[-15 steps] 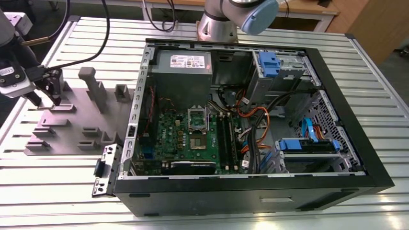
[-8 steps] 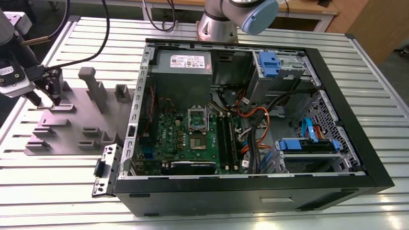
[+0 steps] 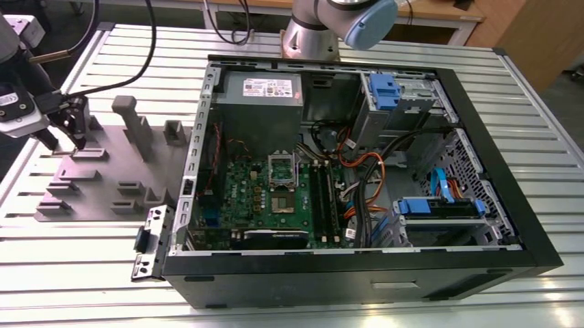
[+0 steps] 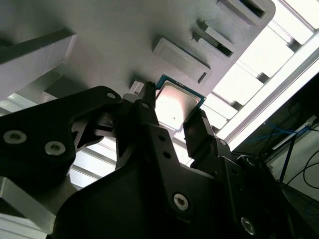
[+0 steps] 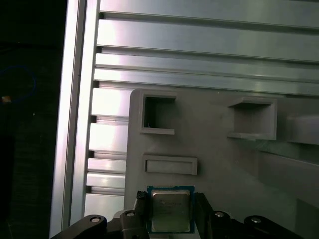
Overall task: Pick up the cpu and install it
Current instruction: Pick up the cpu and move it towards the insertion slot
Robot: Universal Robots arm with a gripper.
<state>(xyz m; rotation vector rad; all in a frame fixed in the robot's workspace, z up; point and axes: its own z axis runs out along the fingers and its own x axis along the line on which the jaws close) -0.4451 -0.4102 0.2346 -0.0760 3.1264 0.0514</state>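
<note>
Starting with the biggest item, you have a slatted metal table (image 3: pixel 137 41) with the open computer case (image 3: pixel 365 280) lying on it towards the exterior view's right. Inside the case: a green motherboard (image 3: pixel 264 205) with the silver socket frame (image 3: pixel 281 171) near its middle, a grey power supply box (image 3: pixel 260 102) beyond it, orange and black cables (image 3: pixel 365 171), and blue-fronted drive cages (image 3: pixel 438 208). The arm's base (image 3: pixel 315 34) stands behind the case.

Beside the case, on the exterior view's left, lies the grey fixture plate (image 3: pixel 100 205) with raised posts and pockets. In the first wrist view you see the plate (image 5: pixel 224 169) carrying a square pocket (image 5: pixel 158 114) and a shallow slot (image 5: pixel 170 165).

Your gripper (image 3: pixel 71 140) is down at the plate's far corner. In both wrist views the gripper (image 5: pixel 170 196) (image 4: pixel 174 102) has its two black fingers (image 5: pixel 202 209) closed against opposite edges of the cpu (image 5: pixel 170 214) (image 4: pixel 177 99), so the chip sits squarely between them, silver top facing the cameras, just past the shallow slot.

Hard to make out: whether the chip is resting on the plate or just clear of it. Its near edge is cut off in the first wrist view, and the gripper's body covers that spot in the exterior view.
</note>
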